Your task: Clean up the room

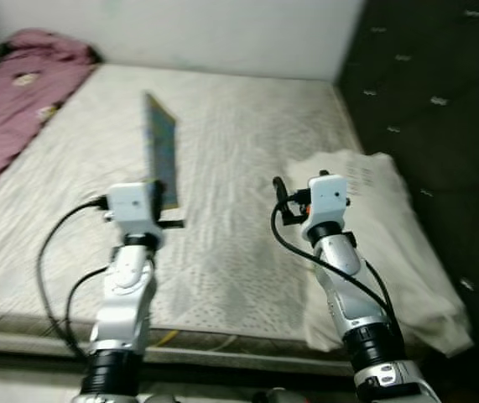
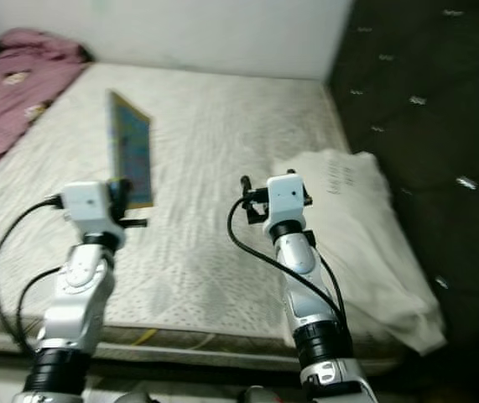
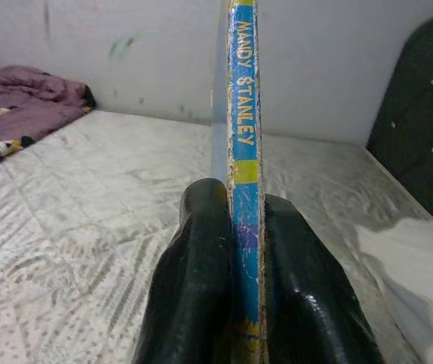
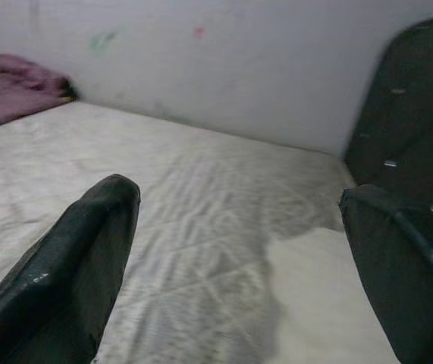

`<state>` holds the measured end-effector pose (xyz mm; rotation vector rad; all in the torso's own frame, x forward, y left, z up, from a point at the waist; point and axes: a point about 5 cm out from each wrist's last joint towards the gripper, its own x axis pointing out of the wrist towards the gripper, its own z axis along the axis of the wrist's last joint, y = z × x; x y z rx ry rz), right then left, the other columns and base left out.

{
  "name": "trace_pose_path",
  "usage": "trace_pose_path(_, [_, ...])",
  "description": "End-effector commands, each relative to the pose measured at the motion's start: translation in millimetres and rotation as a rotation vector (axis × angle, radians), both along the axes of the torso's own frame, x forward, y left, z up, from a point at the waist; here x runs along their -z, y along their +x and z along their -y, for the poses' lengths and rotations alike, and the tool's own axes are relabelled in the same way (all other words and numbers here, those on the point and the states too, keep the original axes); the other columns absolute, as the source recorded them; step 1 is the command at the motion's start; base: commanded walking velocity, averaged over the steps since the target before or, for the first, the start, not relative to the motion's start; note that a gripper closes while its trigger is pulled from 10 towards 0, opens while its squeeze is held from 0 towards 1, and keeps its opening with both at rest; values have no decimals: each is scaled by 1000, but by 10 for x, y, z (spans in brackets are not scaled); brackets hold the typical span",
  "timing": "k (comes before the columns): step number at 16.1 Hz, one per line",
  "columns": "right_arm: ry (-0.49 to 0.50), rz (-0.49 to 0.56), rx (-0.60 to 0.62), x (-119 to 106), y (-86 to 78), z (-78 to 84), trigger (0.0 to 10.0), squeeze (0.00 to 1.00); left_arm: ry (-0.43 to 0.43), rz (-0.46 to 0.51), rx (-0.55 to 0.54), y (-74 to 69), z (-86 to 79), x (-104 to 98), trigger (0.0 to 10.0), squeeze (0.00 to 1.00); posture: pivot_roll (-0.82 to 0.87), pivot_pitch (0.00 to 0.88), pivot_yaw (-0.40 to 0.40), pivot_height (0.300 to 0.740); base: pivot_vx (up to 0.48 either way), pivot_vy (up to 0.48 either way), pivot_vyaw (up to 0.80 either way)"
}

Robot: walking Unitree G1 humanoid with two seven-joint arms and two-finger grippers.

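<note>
My left gripper [image 3: 245, 227] is clamped on a thin blue-and-yellow hardback book [image 1: 160, 149] — its worn spine, lettered "MANDY STANLEY", stands upright between my two black fingers [image 3: 193, 273] and rises well beyond their tips. In the head views the book is held on edge above the bare, pale quilted mattress [image 1: 239, 159], apart from its surface.

My right gripper [image 4: 239, 250] hangs over the same mattress with its fingers [image 4: 87, 250] spread wide and nothing between them. Just beyond and beside the right-hand finger lies a rumpled white pillow [image 1: 390, 227], at the mattress edge — next to it stands the dark tufted headboard [image 1: 440, 92].

Far ahead of the left fingertips, a crumpled mauve blanket [image 1: 21, 84] is heaped at the mattress's corner against the pale wall [image 3: 337, 68].

Both silver arms reach forward over the near edge of the bed, black cables looping beside each wrist.
</note>
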<state>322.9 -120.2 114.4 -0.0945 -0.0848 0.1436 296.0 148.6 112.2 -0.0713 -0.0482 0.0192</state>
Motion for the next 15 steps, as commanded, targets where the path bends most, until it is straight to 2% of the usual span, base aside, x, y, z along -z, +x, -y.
trace_pose_path(1, [-2, -5, 12, 0, 8, 56, 10000, 0, 8, 40, 27, 19, 32, -96, 10000, 0, 58, 0, -16, 740, 0, 0, -800])
trace_pose_path(4, [-4, -9, 12, 12, -2, 66, 10000, 0, 19, 16, 19, -2, 1, -55, 10000, 0, 59, 0, -17, 740, 0, 0, -800])
trace_pose_path(6, [-4, -15, 14, 27, -13, 83, 10000, 0, 65, -7, 0, -17, 33, -24, 10000, 0, 59, 0, -17, 740, 0, 0, 0])
trace_pose_path(8, [-7, -17, 12, 27, -21, 91, 10000, 0, 27, -12, 16, -37, 45, -18, 10000, 0, 54, 7, -12, 740, 0, 0, 0])
trace_pose_path(11, [20, -44, 26, 65, -50, 122, 10000, 0, -3, 10, 9, -98, -17, -34, 10000, 0, 53, 26, -9, 740, 0, 0, 0])
trace_pose_path(13, [49, -60, 38, 98, -92, 142, 10000, 0, 4, 31, 12, -130, -59, -48, 10000, 0, 56, 32, -10, 740, 0, 0, 0])
trace_pose_path(15, [60, -60, 42, 87, -137, 147, 10000, 0, 52, 52, -17, -157, -133, -81, 10000, 0, 57, 44, -15, 740, 0, 0, 0])
